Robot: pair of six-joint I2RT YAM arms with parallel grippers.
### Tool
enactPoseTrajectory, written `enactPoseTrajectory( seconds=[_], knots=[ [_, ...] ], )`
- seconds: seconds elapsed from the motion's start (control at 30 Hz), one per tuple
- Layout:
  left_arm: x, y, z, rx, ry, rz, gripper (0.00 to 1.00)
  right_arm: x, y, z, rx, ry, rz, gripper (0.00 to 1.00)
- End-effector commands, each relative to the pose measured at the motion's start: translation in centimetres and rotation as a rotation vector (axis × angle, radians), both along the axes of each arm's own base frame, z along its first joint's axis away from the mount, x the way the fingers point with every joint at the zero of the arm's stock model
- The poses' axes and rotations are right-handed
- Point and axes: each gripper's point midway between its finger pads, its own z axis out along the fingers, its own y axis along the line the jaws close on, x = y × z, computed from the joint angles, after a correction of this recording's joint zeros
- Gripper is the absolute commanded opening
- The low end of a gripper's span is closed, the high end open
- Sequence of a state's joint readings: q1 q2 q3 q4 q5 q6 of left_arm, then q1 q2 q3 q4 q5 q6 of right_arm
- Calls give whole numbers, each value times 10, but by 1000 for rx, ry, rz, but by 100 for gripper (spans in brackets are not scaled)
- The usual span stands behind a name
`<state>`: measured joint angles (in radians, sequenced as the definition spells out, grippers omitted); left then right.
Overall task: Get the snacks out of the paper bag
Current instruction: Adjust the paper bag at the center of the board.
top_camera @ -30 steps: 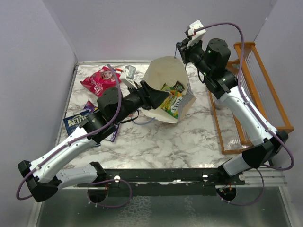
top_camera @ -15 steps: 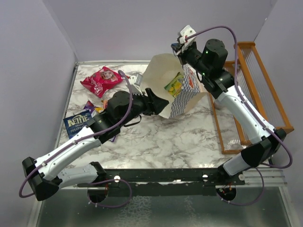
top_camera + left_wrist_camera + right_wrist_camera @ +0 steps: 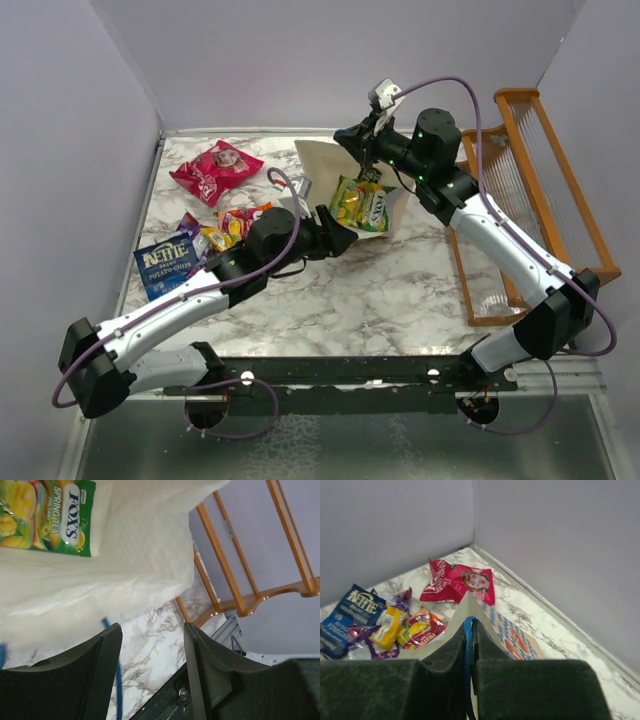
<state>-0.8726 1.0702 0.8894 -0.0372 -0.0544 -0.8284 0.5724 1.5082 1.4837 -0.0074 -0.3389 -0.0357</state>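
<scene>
Right jaws: pressed together on the thin blue cord handle (image 3: 468, 640) and the peaked rim of the large cream paper bag (image 3: 320, 165) with blue-white checkered sides. We read that as the hold-up grip, so the pick falls to the left arm (image 3: 190, 300).

Left jaws: spread, with nothing between them. The bag's cream paper fills the space straight ahead of them, and the marble surface (image 3: 150, 630) shows through the gap.

Key relation: the green-and-yellow Fox's candy packet (image 3: 55, 515) sits ahead of the left jaws but off their centreline, up-left in the wrist view and past the finger on that side. It lies flat against the bag's paper at the open mouth. From above, the packet (image 3: 362, 203) is just beyond the left jaws and below the right jaws, so the left is both nearer and free. Its long axis seems to run roughly along the left jaws' reach, but it looks nearly as wide as long, so we can't call that firmly. We'd shift sideways towards it before closing.

Behind the left jaws, back along that arm, snacks lie out on the surface: a shiny pink-red bag (image 3: 215, 170), a dark blue chips bag (image 3: 165, 262) and a cluster of small bright candy packs (image 3: 228, 222).
</scene>
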Motion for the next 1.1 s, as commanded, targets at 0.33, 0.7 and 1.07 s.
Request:
enactPoseTrajectory(
  seconds=[0.33, 0.7, 1.07],
  knots=[
    [0, -2, 20, -70, -50, 33, 54, -56, 0, 59, 118, -61, 85, 2],
    [9, -37, -5, 27, -37, 14, 45, -42, -4, 62, 127, -69, -103, 2],
    [-18, -43, 80, -49, -186, -137, 56, 33, -92, 81, -74, -252, -441, 2]
  ],
)
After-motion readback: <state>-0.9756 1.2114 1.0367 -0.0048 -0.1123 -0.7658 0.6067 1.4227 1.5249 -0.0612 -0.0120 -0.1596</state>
